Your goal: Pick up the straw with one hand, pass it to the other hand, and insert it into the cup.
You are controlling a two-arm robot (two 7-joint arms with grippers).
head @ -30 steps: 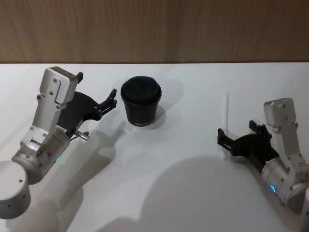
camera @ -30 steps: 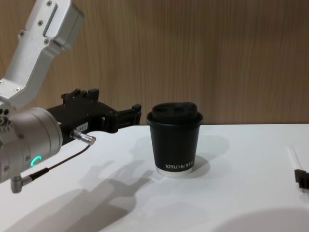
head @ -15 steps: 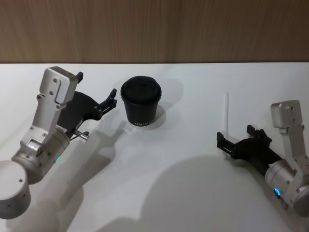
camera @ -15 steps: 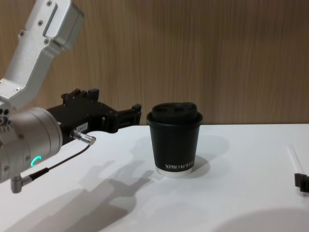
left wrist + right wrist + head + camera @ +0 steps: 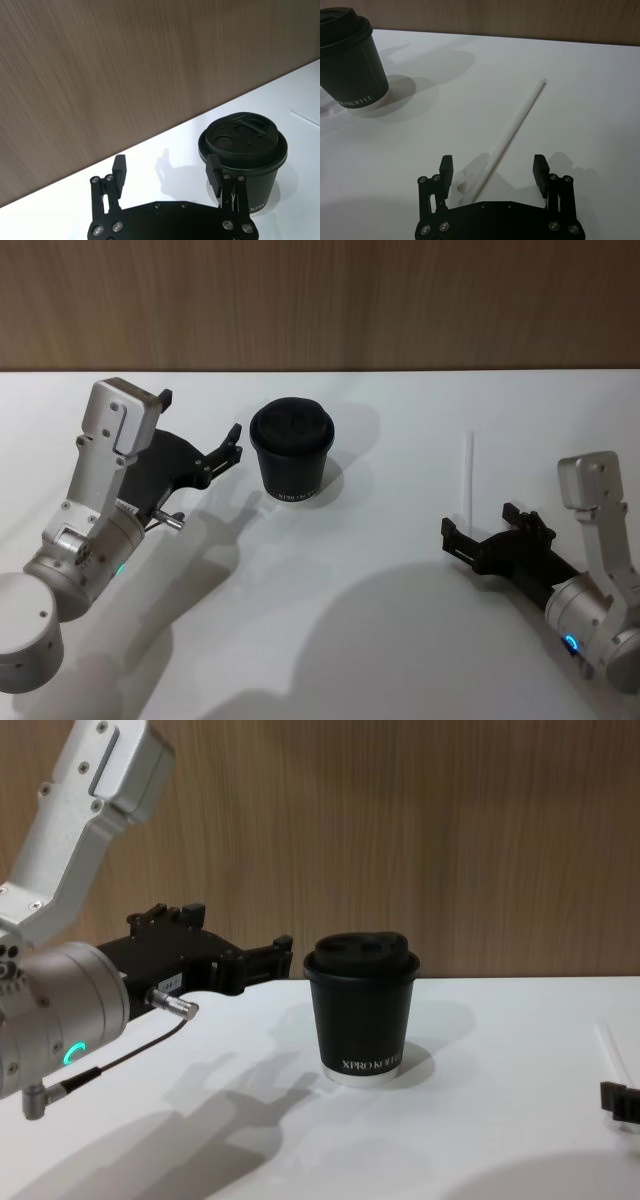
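Pickup step — right end effector open, astride near end of straw flat on bench, right of cup. Next: drop, pinch. Left end effector open, left of cup.

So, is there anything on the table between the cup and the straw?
Nothing: in the head view the stretch of white table between the cup and the straw is bare, apart from the cup's shadow.

A plain white table carried a lidded black paper cup and, well apart, a thin white straw lying flat.
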